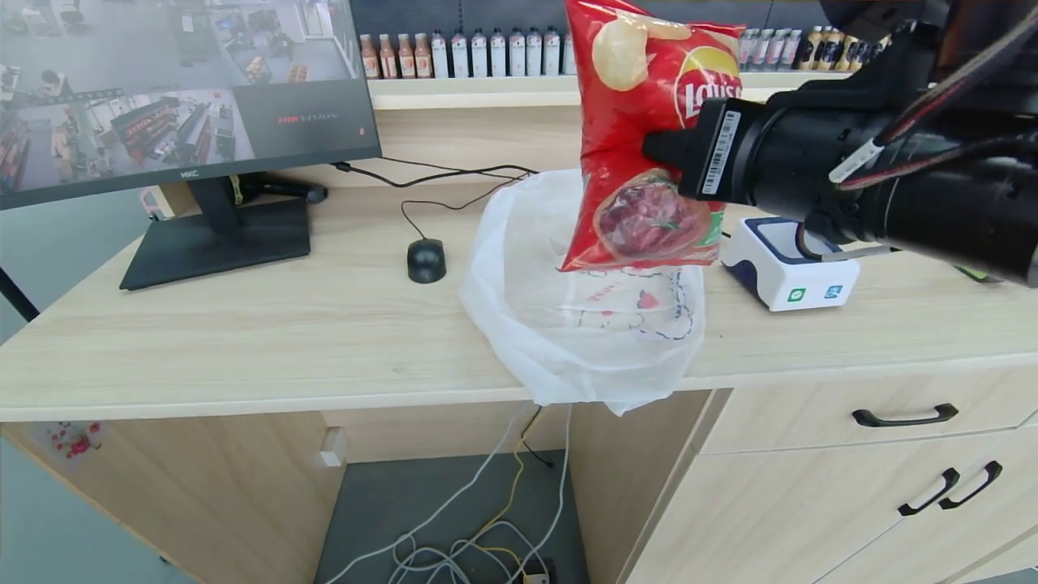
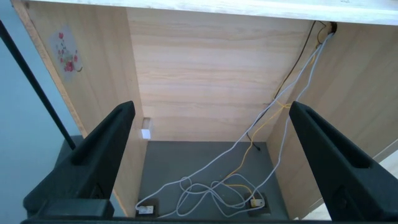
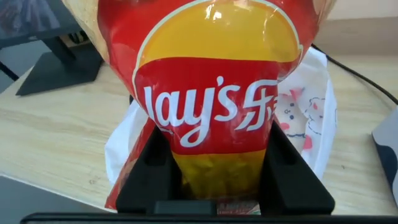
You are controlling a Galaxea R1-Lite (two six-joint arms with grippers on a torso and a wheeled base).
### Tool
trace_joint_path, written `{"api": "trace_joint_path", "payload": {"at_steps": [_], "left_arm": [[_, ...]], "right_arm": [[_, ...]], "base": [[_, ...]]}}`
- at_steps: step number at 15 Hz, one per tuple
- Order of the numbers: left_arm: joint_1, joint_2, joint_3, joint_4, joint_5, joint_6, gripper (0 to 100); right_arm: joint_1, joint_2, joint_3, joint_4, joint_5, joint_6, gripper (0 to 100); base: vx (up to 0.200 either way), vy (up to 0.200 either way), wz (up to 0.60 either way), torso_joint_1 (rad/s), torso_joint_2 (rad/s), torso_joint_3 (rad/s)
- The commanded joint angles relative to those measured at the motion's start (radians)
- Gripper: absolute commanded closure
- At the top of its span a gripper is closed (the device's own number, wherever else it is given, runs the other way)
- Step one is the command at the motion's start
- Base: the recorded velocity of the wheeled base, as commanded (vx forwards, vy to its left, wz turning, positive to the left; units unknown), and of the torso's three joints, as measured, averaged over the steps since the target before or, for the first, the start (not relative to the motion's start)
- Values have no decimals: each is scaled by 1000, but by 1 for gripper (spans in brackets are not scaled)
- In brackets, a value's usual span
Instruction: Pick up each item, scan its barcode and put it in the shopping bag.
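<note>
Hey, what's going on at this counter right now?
The right gripper is shut on a red chip bag, holding it upright in the air above the open white shopping bag on the wooden counter. The barcode scanner sits on the counter beside the shopping bag. The left gripper is open with nothing in it, low in front of the counter's leg space.

Big white brand lettering stands on the yellow and red emblem of the shiny red crisp bag (image 1: 641, 122). A white barcode sticker (image 1: 720, 152) is on the black right wrist (image 1: 811, 154). The black flat monitor (image 1: 162, 81) shows small red lettering.
</note>
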Motion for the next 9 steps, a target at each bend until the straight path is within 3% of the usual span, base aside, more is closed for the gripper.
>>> {"api": "trace_joint_path", "payload": {"at_steps": [1, 5, 9], "left_arm": [[0, 0, 0, 0, 1, 0, 0], [0, 0, 0, 0, 1, 1, 0], [0, 0, 0, 0, 0, 0, 0]], "right_arm": [[-2, 62, -128, 121, -40, 76, 100], [-3, 170, -312, 296, -46, 188, 100], [-11, 236, -389, 395, -46, 288, 100]], "base": [[0, 0, 0, 0, 0, 0], [0, 0, 0, 0, 0, 0], [0, 0, 0, 0, 0, 0]]}}
